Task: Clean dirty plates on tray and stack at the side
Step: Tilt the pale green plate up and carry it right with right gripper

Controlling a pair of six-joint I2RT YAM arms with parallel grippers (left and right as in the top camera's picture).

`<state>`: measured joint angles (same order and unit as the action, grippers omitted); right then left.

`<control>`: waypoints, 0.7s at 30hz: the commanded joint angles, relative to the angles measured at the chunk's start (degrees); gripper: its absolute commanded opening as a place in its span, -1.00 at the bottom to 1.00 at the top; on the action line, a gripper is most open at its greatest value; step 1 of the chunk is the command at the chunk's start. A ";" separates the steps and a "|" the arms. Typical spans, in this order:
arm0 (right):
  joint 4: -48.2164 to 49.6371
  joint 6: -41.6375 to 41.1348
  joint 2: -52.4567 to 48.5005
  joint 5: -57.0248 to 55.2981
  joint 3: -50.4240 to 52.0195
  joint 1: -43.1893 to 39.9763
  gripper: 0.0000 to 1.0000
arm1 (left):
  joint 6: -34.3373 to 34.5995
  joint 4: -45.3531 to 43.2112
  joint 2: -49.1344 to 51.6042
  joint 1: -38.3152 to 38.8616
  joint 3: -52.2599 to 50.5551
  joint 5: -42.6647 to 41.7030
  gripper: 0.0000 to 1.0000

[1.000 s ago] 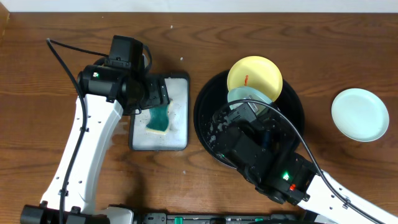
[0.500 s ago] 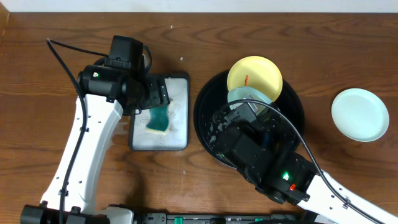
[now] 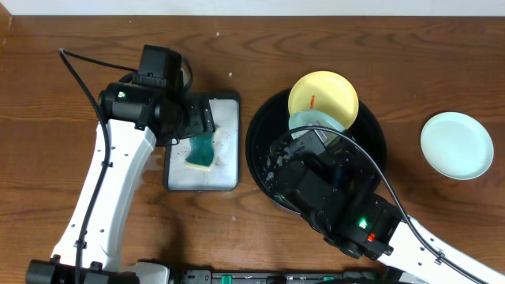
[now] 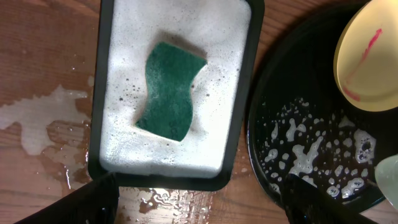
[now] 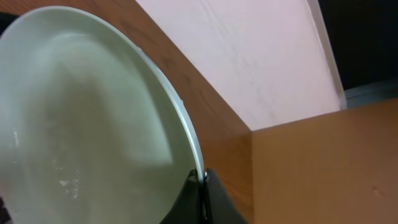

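Observation:
The large round black tray [image 3: 262, 134] holds a yellow plate [image 3: 323, 93] with a red smear, also in the left wrist view [image 4: 370, 59]. My right gripper [image 5: 202, 183] is shut on the rim of a mint-green plate [image 5: 81, 124], held tilted over the tray [image 3: 314, 122]. A second mint-green plate [image 3: 456, 145] lies on the table at the far right. My left gripper [image 4: 199, 199] is open and empty above the near edge of the sponge tray [image 4: 99, 162], with the green sponge [image 4: 171, 90] lying in foam.
The rectangular foam-filled sponge tray [image 3: 175, 180] stands left of the black tray. Water puddles [image 4: 43, 118] lie on the wood beside it. Foam drops [image 4: 305, 155] dot the black tray floor.

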<state>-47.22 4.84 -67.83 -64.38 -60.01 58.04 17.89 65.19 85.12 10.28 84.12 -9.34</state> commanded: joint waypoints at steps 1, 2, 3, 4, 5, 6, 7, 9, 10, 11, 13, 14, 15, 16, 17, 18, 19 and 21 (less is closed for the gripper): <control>0.33 -1.22 0.68 5.14 -1.49 -0.11 -0.98 | -0.50 0.20 -0.04 -0.13 0.31 -0.52 0.68; -1.07 -0.72 0.52 3.85 -1.46 -0.50 -0.98 | -0.50 0.20 -0.04 -0.13 0.31 -0.52 0.68; -1.75 -1.05 0.44 1.99 -1.46 -1.01 -0.98 | -0.50 0.20 -0.04 -0.13 0.31 -0.52 0.68; -2.21 -2.93 0.39 -0.83 -1.46 -1.97 -0.98 | -0.50 0.20 -0.04 -0.13 0.31 -0.52 0.68; -1.86 -5.35 0.37 -0.87 -1.46 -2.99 -0.98 | -0.50 0.20 -0.04 -0.13 0.31 -0.52 0.68; -1.36 -5.81 0.39 2.43 -1.49 -3.65 -0.98 | -0.50 0.20 -0.04 -0.15 0.31 -0.52 0.68; -1.44 -4.48 0.37 5.33 -1.49 -3.74 -0.98 | -0.50 0.20 -0.04 -0.13 0.31 -0.52 0.68; -2.80 -2.89 0.28 4.85 -1.46 -3.76 -0.98 | -0.50 0.20 -0.04 -0.13 0.31 -0.52 0.68; -3.37 -3.69 0.22 2.43 -1.46 -4.11 -0.98 | -0.50 0.20 -0.04 -0.15 0.31 -0.52 0.68; -3.58 -6.03 0.22 1.42 -1.46 -4.55 -0.98 | -0.48 0.20 -0.04 -0.13 0.31 -0.52 0.68; -3.48 -7.69 0.22 6.51 -1.46 -4.79 -0.98 | -0.50 0.20 -0.04 -0.13 0.31 -0.52 0.68; -4.02 -6.47 0.22 9.55 -1.46 -4.70 -0.98 | -0.50 0.20 -0.04 -0.13 0.31 -0.52 0.68; -5.01 -6.54 0.17 9.33 -1.46 -4.76 -0.98 | -0.50 0.20 -0.04 -0.13 0.31 -0.52 0.68; -6.01 -7.74 0.15 7.23 -1.44 -5.16 -0.98 | -0.50 0.20 -0.04 -0.13 0.31 -0.52 0.68; -6.43 -10.99 0.15 5.29 -1.46 -5.99 -0.98 | -0.50 0.20 -0.04 -0.15 0.31 -0.50 0.68; -6.36 -12.44 0.15 5.77 -1.46 -6.49 -0.98 | -0.50 0.20 -0.04 -0.13 0.31 -0.52 0.68; -6.21 -13.55 0.15 8.00 -1.46 -7.23 -0.98 | -0.50 0.20 -0.04 -0.13 0.31 -0.52 0.68; -6.32 -15.30 0.15 14.23 -1.46 -9.66 -0.98 | -0.50 0.20 -0.04 -0.13 0.31 -0.52 0.68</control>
<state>-53.32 -4.25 -67.85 -55.64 -60.16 51.46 17.89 65.21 85.12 10.28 84.12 -9.34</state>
